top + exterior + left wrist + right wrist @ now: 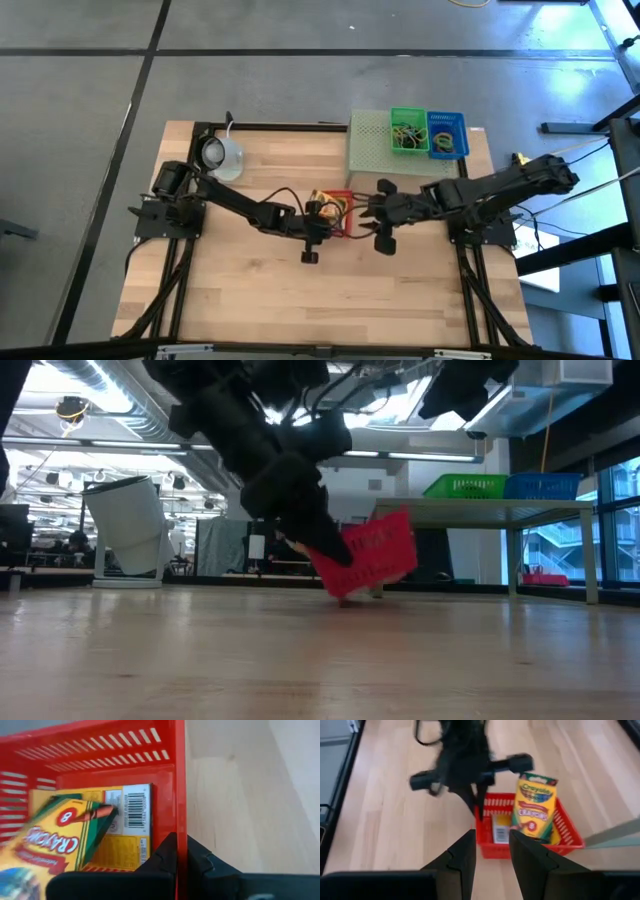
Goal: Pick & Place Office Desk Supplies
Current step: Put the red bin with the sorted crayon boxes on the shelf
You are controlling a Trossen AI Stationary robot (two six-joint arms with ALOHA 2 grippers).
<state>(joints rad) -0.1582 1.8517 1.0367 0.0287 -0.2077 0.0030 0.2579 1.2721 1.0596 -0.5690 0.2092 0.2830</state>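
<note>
Red basket (527, 832) tilted on wood table (385, 820), crayon box (534, 805) inside; rim pinched by closed left gripper (181, 852); right gripper (492, 852) parted, seemingly empty.

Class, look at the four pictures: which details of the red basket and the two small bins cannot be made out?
- Green bin and blue bin contents: too small in the high view; the low view shows only their outer walls.
- Barcoded yellow box in the red basket: mostly covered by the crayon box, both wrist views.
- Basket's inside, low view: hidden by its own wall and the left pincer.
</note>
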